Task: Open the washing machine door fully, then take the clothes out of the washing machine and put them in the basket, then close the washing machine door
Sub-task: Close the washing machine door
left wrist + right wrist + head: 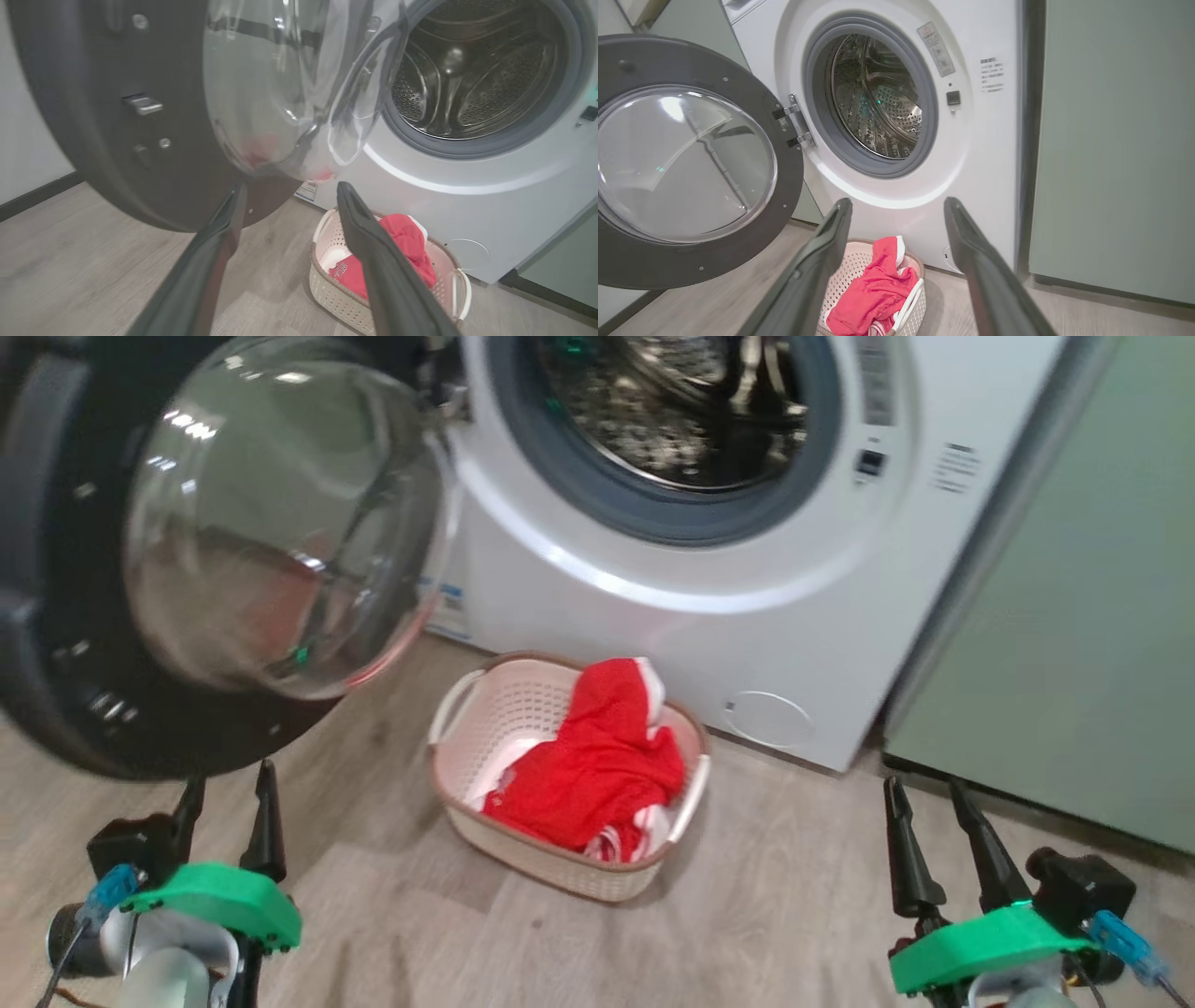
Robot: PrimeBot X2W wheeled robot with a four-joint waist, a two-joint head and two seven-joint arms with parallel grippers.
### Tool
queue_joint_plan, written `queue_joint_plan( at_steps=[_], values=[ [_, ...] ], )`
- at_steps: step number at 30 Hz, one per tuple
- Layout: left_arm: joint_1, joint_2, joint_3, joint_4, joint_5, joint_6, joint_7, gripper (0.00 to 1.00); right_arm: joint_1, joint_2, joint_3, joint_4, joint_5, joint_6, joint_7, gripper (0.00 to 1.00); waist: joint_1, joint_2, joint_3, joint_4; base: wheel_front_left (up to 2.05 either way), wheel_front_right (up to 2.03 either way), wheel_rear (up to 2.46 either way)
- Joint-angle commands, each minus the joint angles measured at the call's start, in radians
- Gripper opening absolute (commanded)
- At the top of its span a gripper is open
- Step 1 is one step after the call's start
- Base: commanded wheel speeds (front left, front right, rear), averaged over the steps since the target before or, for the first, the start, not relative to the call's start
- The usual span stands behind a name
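Both left claw (pixel 231 775) and right claw (pixel 922 784) gape empty; clothes (pixel 597 756) in the basket (pixel 560 870) before the washing machine (pixel 653 616), door (pixel 280 523) open at its left: rigid, likely weighty, so you'd push the black rim (pixel 37 569), not glass.

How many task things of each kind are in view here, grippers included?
Washing machine: 1
Washing machine door: 1, open
Basket: 1
Heap of red clothes: 1, in the basket
Grippers: 2, left gripper, right gripper, both open
Total: 6
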Motion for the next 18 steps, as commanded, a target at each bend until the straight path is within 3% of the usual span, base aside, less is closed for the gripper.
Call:
queue_joint_plan(
  at_steps=[1, 6, 18],
  values=[
    [-0.058, 0.018, 0.036, -0.026, 0.011, 0.009, -0.01, 1.0, -0.049, -0.001, 0.024, -0.035, 0.006, 0.007, -0.006, 1.0, 0.0, 0.0, -0.001, 0.065, 0.0, 0.0, 0.0],
    [-0.046, 0.017, 0.066, -0.039, 0.01, 0.018, -0.01, 1.0, -0.07, -0.001, 0.048, -0.025, 0.006, 0.007, -0.006, 1.0, 0.0, 0.0, 0.015, 0.108, 0.0, 0.0, 0.0],
    [0.004, -0.014, 0.158, -0.122, 0.012, 0.029, -0.01, 1.0, -0.14, -0.001, 0.101, 0.017, 0.002, 0.007, -0.006, 1.0, 0.0, 0.0, 0.042, 0.128, 0.0, 0.0, 0.0]
  ],
)
